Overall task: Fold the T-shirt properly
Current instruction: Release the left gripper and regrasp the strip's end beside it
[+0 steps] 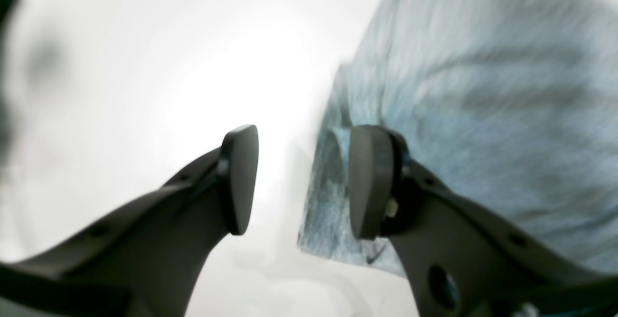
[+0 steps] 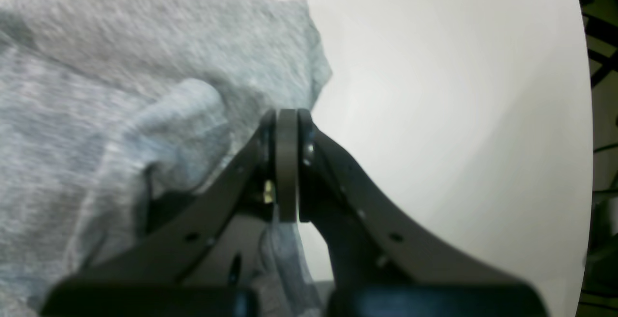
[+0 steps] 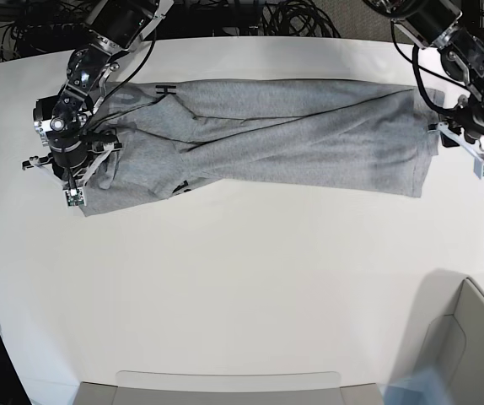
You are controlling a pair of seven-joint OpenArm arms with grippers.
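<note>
The right gripper [image 2: 287,162] pinches the T-shirt [image 3: 267,139] at one end. At the other end, the left gripper [image 1: 301,179] stands spread, holding nothing.

I see a broad white table [image 3: 242,287] filling most of the base view, its far edge curving away at the top. Beyond that far edge lies a tangle of black cables [image 3: 250,17] on a dark floor. At the near right corner I make out a pale grey bin [image 3: 470,337] with a slanted wall, and along the near edge a flat pale tray [image 3: 225,390] sits partly out of view. In the right wrist view the table's rounded rim [image 2: 590,114] shows, with dark cables [image 2: 603,27] past it.
</note>
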